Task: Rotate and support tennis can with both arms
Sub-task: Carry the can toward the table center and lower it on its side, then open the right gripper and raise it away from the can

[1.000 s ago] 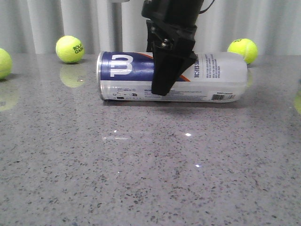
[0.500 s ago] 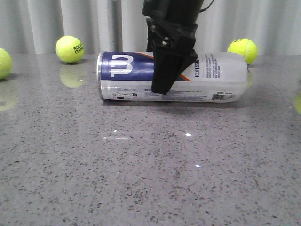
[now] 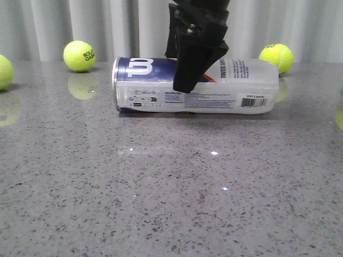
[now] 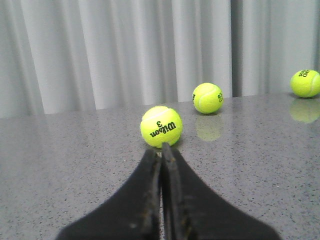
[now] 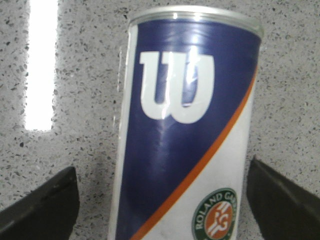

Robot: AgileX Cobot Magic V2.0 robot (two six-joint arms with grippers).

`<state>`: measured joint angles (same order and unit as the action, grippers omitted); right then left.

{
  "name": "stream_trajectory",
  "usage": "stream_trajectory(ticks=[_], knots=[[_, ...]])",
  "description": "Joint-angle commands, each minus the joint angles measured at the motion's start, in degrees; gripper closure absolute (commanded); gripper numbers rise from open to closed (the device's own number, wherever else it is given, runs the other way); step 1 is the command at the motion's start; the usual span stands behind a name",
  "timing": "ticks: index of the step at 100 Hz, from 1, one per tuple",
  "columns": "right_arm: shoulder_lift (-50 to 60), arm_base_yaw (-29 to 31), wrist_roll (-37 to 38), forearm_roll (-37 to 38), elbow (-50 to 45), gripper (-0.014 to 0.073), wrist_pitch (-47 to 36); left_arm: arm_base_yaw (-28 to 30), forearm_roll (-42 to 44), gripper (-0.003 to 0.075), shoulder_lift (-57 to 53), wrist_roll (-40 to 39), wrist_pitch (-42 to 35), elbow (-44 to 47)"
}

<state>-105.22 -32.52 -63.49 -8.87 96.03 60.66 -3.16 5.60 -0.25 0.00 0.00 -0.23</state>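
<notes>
The tennis can [image 3: 241, 85] lies on its side on the grey speckled table [image 3: 171, 193], navy band and white W logo towards the left. My right gripper [image 3: 185, 80] hangs over its middle from above. In the right wrist view the can [image 5: 185, 130] lies between the two fingers [image 5: 45, 205], which stand wide apart with table showing on both sides; the gripper [image 5: 162, 200] is open. My left gripper [image 4: 161, 150] is shut and empty, low over the table away from the can, pointing at a yellow-green Wilson ball [image 4: 161, 126].
Tennis balls sit at the back of the table: one at back left [image 3: 79, 55], one at the left edge [image 3: 4, 71], one behind the can's right end [image 3: 276, 57]. Two more balls [image 4: 207, 97] [image 4: 306, 83] lie beyond the left gripper. A grey curtain closes the back.
The can has rolled about its long axis: the W logo and the barcode have moved up its front face. My right gripper has risen a little above it.
</notes>
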Motion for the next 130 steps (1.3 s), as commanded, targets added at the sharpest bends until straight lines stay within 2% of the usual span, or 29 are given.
stream_trajectory(ticks=[1,53,72,89,97,108,130], knots=[[3.43,0.07,-0.35,-0.52,1.87,-0.0070,-2.27,0.13,-0.04,0.0741,-2.19,-0.61,-4.42,2.71],[5.50,0.11,1.52,-0.47,1.87,-0.0070,-3.20,0.13,-0.04,0.0741,-2.19,-0.61,-4.42,2.71],[10.17,0.67,11.84,1.48,1.87,-0.0070,-3.48,0.13,-0.04,0.0741,-2.19,-0.61,-4.42,2.71],[15.49,2.77,25.87,3.66,1.87,-0.0070,-3.14,0.13,-0.04,0.0741,-2.19,-0.61,-4.42,2.71],[18.13,5.39,33.10,3.66,1.87,-0.0070,-2.64,0.13,-0.04,0.0741,-2.19,-0.61,-4.42,2.71],[21.45,9.21,39.33,3.66,1.87,-0.0070,-2.53,0.13,-0.04,0.0741,-2.19,-0.61,-4.42,2.71],[27.23,19.12,46.00,3.66,1.42,-0.0070,-2.59,0.13,-0.04,0.0741,-2.19,-0.61,-4.42,2.71]])
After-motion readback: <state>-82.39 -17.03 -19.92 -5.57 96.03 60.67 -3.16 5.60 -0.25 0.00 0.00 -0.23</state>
